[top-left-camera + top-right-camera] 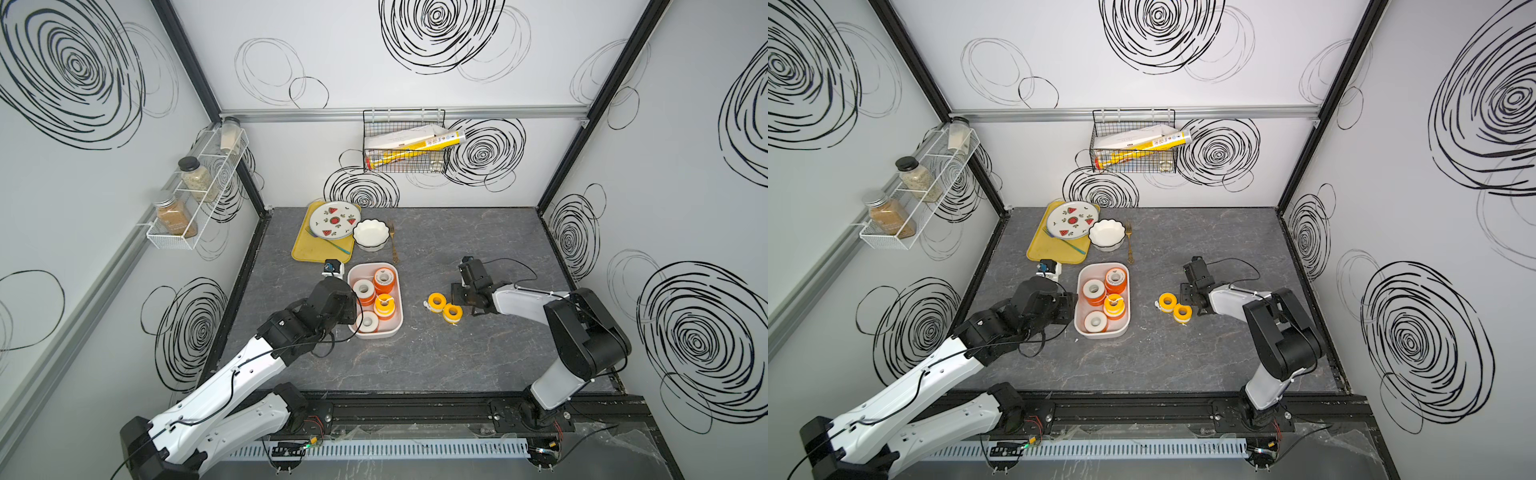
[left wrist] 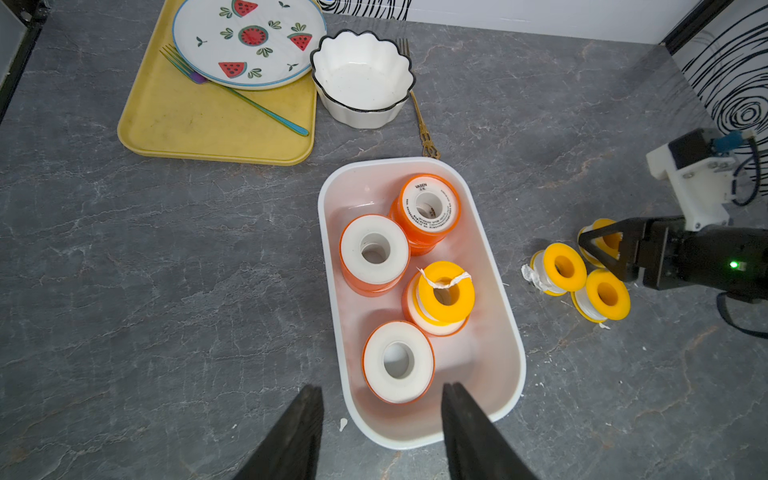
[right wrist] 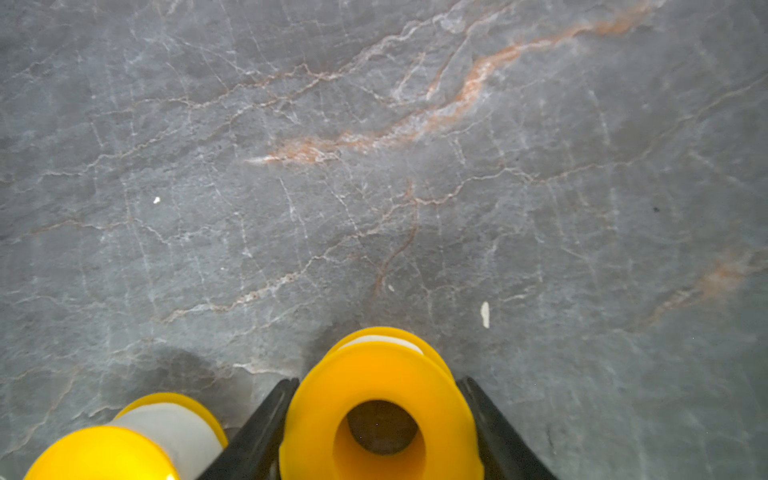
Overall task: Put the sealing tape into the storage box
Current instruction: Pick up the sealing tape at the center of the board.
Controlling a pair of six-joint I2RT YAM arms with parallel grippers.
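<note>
Your right gripper point(image 3: 377, 381) sits low on the worktop point(image 1: 457, 232), right of its middle, with one yellow spool point(image 3: 378, 374) of sealing tape between its jaws. That spool lies flat with its hole up. The black fingers point(image 3: 266, 428) stand close against either side of its flange (you cannot tell whether they press on it or only flank it).

A second yellow spool point(image 1: 436, 300) and a third yellow spool point(image 1: 452, 311) lie side by side on the worktop just beside this gripper, on the side toward the storage box point(image 1: 400, 303).

The box stands left of the worktop's middle, well apart from the right gripper. It holds at least five spools: a labelled orange spool point(image 2: 426, 203) at its far end, a white-faced spool point(image 2: 374, 253) beside that, a yellow one with a loose tape end point(image 2: 446, 293), stacked on an orange-rimmed one, and another white-faced spool point(image 2: 397, 361) at the front end.

Your left gripper point(image 2: 381, 388) hangs over that front end with its jaws apart and empty. One finger point(image 2: 465, 428) is above the box's inside. The other is above the bare worktop outside the left wall.
</note>
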